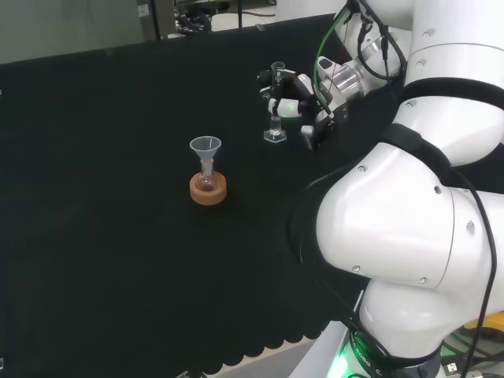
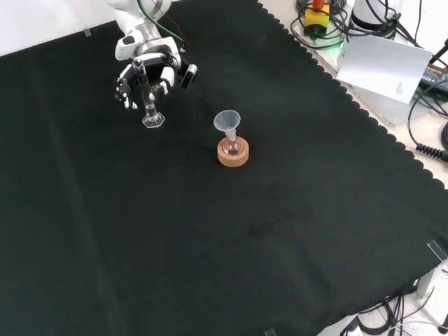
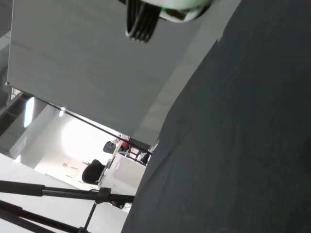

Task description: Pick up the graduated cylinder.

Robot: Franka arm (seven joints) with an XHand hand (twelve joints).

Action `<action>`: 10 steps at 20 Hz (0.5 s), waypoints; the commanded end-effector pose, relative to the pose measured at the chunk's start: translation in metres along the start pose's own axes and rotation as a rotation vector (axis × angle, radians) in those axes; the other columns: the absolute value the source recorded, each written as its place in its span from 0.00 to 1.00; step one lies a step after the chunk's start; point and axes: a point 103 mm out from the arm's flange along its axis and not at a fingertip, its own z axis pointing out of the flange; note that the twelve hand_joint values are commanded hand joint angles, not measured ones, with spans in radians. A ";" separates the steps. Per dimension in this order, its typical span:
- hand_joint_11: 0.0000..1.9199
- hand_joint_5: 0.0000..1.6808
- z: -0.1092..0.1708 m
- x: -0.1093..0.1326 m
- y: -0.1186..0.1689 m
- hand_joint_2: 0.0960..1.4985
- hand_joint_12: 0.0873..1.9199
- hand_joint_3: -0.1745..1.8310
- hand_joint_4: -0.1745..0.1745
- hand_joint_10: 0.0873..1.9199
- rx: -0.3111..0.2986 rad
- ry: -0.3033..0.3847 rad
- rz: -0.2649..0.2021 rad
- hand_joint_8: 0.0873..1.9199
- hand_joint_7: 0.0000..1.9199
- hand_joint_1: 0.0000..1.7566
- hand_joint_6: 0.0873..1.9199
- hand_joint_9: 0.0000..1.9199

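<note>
Our hand [image 2: 143, 73] has its fingers curled round the graduated cylinder [image 2: 151, 105], at ten o'clock from the funnel [image 2: 227, 120]. Its base looks still on the cloth [image 2: 280, 231]; we judge lifting remains.

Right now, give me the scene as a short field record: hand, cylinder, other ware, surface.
hand: hand with fingers curled round the cylinder, at the top left of the front view
cylinder: clear graduated cylinder, upright, hexagonal foot at or just above the cloth, cannot tell which
other ware: funnel sitting in a small flask on a cork ring, apart from the hand
surface: black cloth
</note>
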 end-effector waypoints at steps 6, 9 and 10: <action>0.35 0.34 -0.003 -0.007 -0.009 0.45 0.58 0.41 0.41 0.18 -0.035 -0.030 0.011 0.31 0.25 0.62 0.29 0.40; 0.33 0.33 -0.005 -0.007 -0.010 0.45 0.59 0.41 0.42 0.19 -0.048 -0.029 0.008 0.31 0.24 0.62 0.29 0.38; 0.33 0.34 -0.005 -0.007 -0.010 0.45 0.60 0.41 0.43 0.19 -0.057 -0.035 0.009 0.31 0.24 0.62 0.29 0.38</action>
